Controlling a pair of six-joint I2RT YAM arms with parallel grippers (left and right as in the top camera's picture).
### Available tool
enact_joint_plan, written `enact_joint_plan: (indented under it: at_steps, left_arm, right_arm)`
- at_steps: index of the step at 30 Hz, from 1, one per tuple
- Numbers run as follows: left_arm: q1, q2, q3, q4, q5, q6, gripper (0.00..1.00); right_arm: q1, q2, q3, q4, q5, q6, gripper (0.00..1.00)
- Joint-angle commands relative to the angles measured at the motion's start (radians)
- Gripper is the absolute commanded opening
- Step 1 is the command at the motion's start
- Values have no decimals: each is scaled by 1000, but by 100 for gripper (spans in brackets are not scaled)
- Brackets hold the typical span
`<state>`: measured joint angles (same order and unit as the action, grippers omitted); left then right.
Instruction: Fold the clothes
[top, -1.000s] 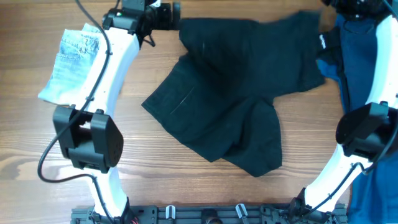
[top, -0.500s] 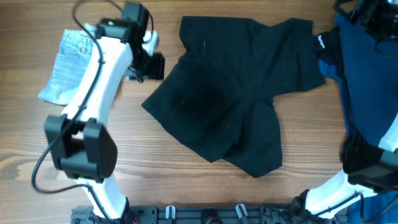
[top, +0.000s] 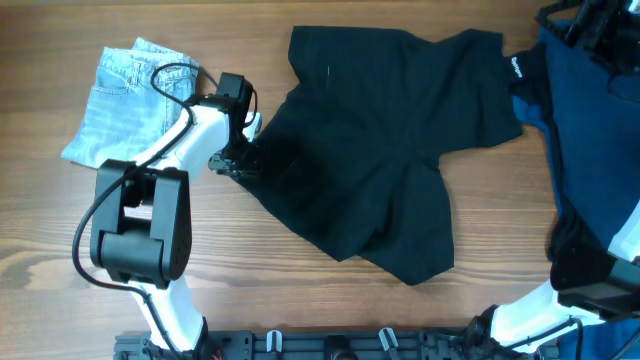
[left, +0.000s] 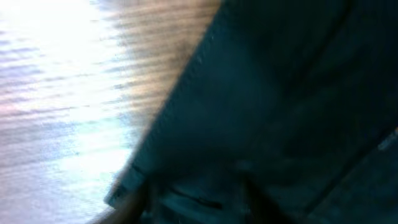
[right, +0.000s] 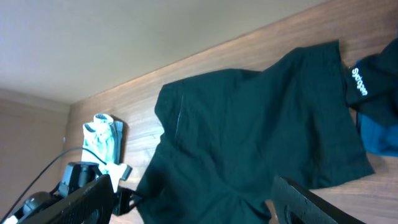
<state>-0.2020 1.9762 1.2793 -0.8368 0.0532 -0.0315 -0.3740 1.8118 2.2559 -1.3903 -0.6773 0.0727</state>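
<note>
Over the last second the left gripper (top: 238, 163) has swung from the far top edge of the black garment (top: 370, 150) down to its left corner, where it now sits right at the cloth. The garment has barely shifted.

The black garment lies spread and rumpled on the wooden table (top: 300, 300), running away to the right of that gripper. In the left wrist view everything is blurred. A stitched hem (left: 180, 99) runs diagonally just ahead of the fingers with bare wood beside it, and I cannot tell whether the jaws are spread or already pinching the corner.

The right gripper (right: 191, 180) hangs high above the far right corner, fingers spread wide and holding nothing.

To do this step well, I would make sure the left jaws take only the corner layer, at the hem rather than in loose cloth. I would lift just enough to clear the table, then carry it straight across toward the opposite side.

For room, there is open wood below and to the left of the left gripper. A folded denim piece (top: 120, 100) lies near it on the upper left. A blue garment (top: 580, 130) touches the black one's far right edge, under the right gripper, so I would not drag cloth that way.
</note>
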Motion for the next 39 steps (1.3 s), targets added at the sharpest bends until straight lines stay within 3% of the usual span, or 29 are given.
enact_joint_plan:
  at_steps: [1, 5, 7, 11, 17, 19, 21, 22, 24, 29, 35, 36, 39]
  left_arm:
    - [30, 5, -75, 44, -59, -22, 4]
    - [109, 5, -129, 2, -206, -229, 4]
    - [190, 5, -148, -23, -201, -283, 4]
    - [277, 2, -148, -47, -181, -264, 4]
    - [285, 2, -143, -50, -93, -265, 7]
    - [285, -4, -127, -56, -56, -264, 9]
    - [285, -29, -99, -71, -7, -260, 11]
    - [285, -45, -89, -75, 11, -260, 12]
    - [285, -85, -74, -77, 55, -232, 15]
    - [285, -183, -68, -69, 119, -185, 27]
    - [282, -181, -68, -65, 141, -181, 28]
    - [282, -181, -68, -64, 141, -181, 28]
    - [282, -181, -68, -66, 141, -181, 28]
  right_arm:
    - [3, -18, 21, -10, -19, -20, 82]
    - [13, -18, 19, -14, 35, -20, 81]
    - [38, -13, -4, -13, 127, -17, 79]
    - [102, 5, -130, 3, 226, -2, 80]
    - [212, 60, -491, 156, 298, 61, 78]
    - [233, 75, -613, 252, 331, 123, 63]
    - [247, 85, -717, 336, 318, 161, 31]
    - [253, 87, -757, 350, 295, 165, 22]
    - [265, 87, -819, 345, 253, 143, 17]
    - [327, 87, -975, 261, 166, -40, 45]
    - [452, 87, -1158, 383, 93, -95, 53]
    - [475, 87, -1182, 420, 92, -95, 50]
    - [493, 86, -1172, 460, 182, -40, 6]
